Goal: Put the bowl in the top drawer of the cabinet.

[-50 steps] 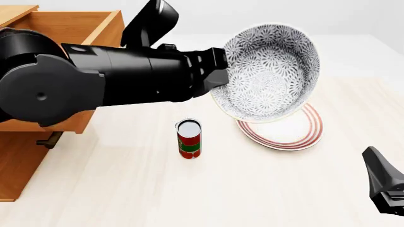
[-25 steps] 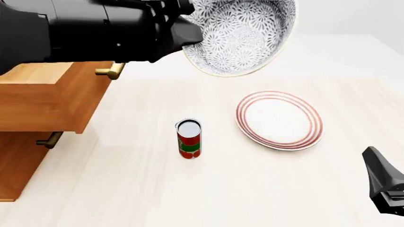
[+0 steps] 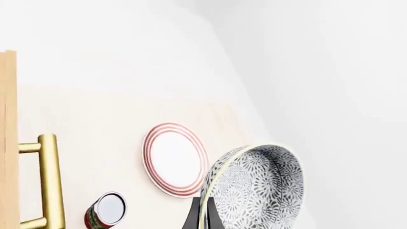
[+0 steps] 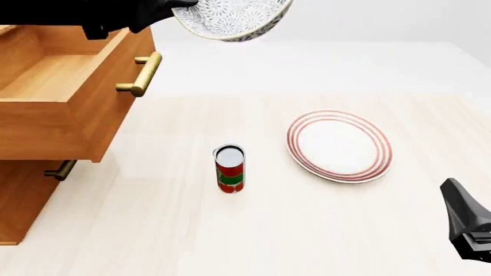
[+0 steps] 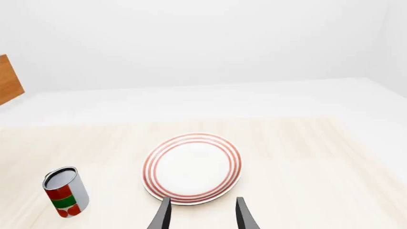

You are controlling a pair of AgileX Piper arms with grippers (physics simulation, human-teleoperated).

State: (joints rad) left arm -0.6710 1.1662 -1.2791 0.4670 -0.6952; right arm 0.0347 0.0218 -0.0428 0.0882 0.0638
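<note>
Fingers [image 3: 202, 214] of the left gripper [image 3: 203, 217] pinch the rim of the bowl [image 4: 230, 17], which hangs tilted in the air, beside and above the front of the open top drawer [image 4: 54, 86] of the cabinet [image 4: 23, 190]. Right gripper [image 5: 200, 214] hovers empty, fingers apart, near one plate [image 4: 339, 145]. One can [image 4: 229, 168] stands just left of it on the table [image 4: 253, 230].

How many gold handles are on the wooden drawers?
2. One brass handle is on the open top drawer. The other handle sits just below it on the lower drawer, partly hidden under the open one. More might be hidden.
</note>
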